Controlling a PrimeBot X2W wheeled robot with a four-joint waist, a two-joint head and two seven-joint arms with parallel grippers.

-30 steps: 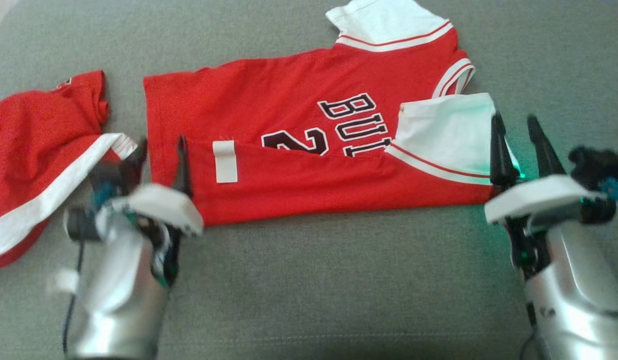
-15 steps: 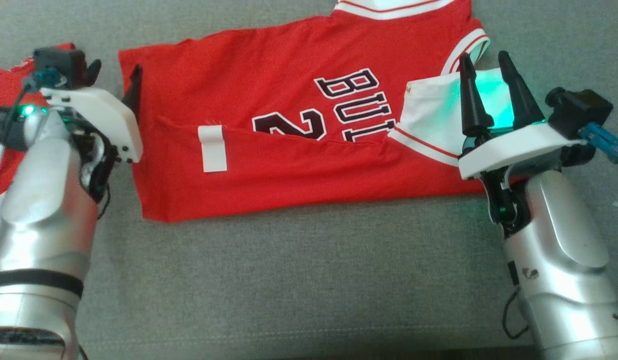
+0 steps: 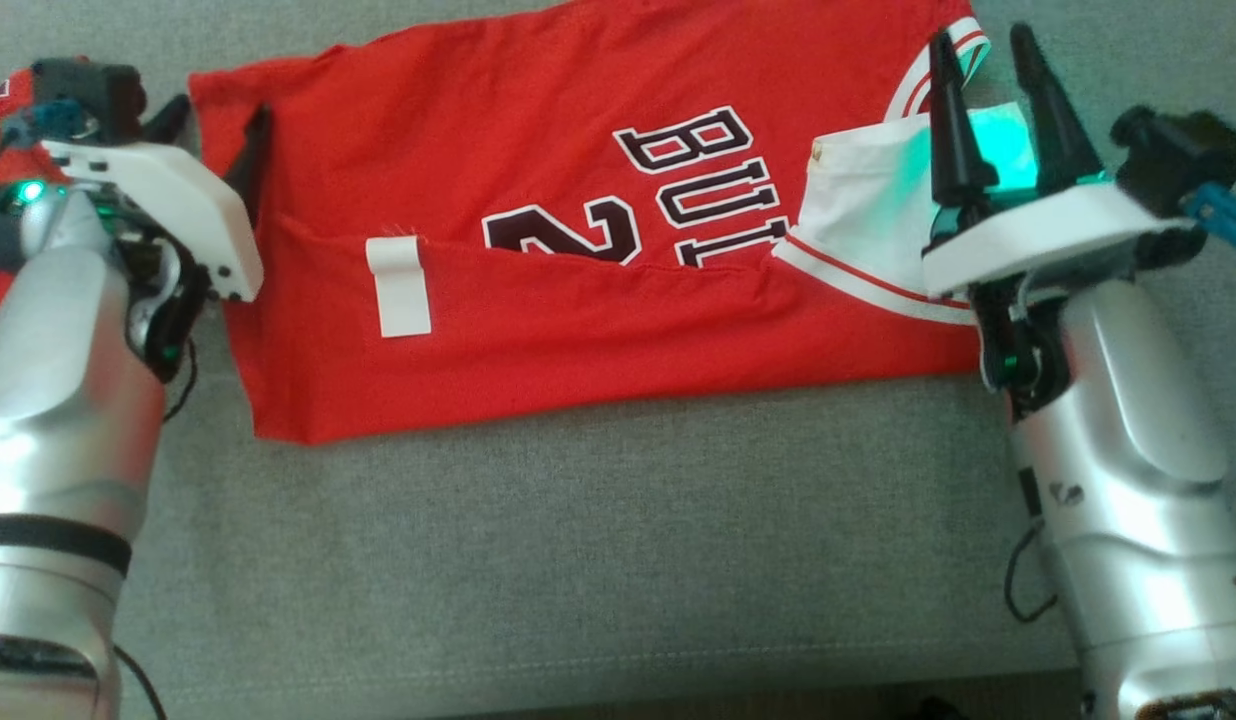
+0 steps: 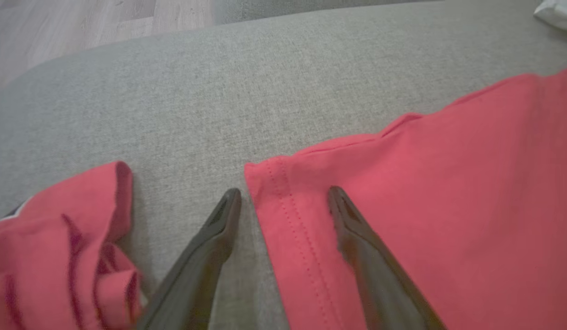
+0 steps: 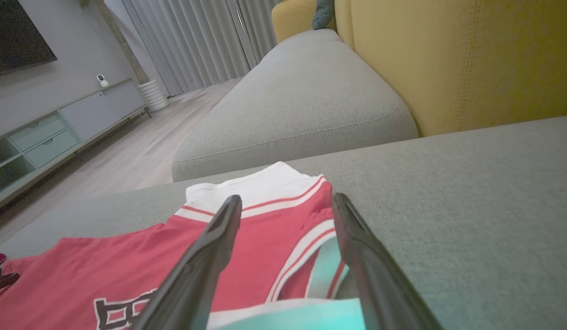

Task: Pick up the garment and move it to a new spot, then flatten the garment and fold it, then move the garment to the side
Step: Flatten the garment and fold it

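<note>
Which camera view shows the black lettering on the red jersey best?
The head view: it looks down on the flat jersey, so most of the lettering is readable. The right wrist view catches part of one letter at its bottom edge. The left wrist view gives the jersey's plain red hem.

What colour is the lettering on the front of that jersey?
The lettering is black with white outlines, on the red jersey; clearest in the head view.
</note>
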